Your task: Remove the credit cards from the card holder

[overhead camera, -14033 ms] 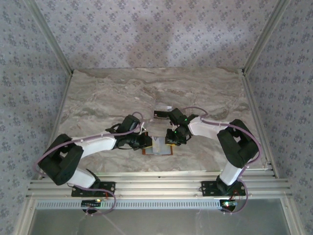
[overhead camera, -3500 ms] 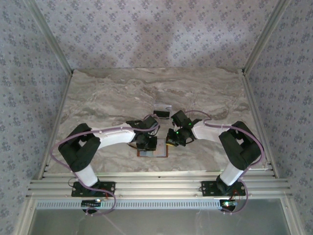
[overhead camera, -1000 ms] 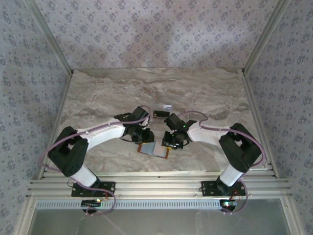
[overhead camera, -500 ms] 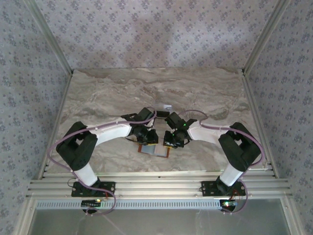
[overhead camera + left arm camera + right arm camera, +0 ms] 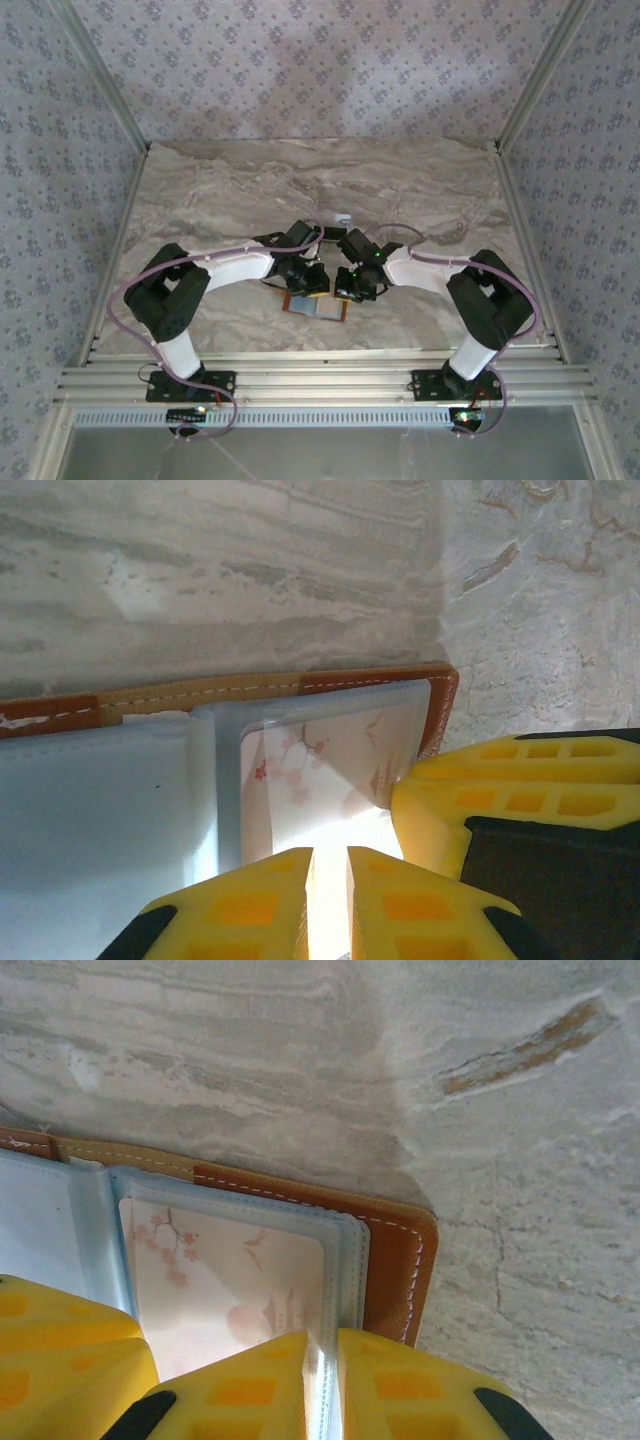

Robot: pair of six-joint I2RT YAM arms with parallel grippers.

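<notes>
The card holder [image 5: 316, 305] lies open on the marble table, tan-brown leather [image 5: 395, 1260] round clear grey-blue sleeves. A pale credit card [image 5: 330, 770] with a pink blossom print sits in its end sleeve, also seen in the right wrist view [image 5: 230, 1280]. My left gripper [image 5: 328, 880] is part shut over that card's face. My right gripper [image 5: 322, 1370] is shut on the sleeve edge of the card holder [image 5: 250, 688]. Both grippers meet over the holder in the top view, left [image 5: 308, 280] and right [image 5: 350, 288]. A right finger [image 5: 500, 790] presses beside the card.
A small pale card [image 5: 343, 218] lies on the table just behind the two grippers. Patterned walls close in the table at the back and sides. An aluminium rail [image 5: 320, 380] runs along the near edge by the arm bases.
My left gripper has moved slightly right over the card holder and opened a little. The right gripper has stayed on the holder's sleeve edge.
</notes>
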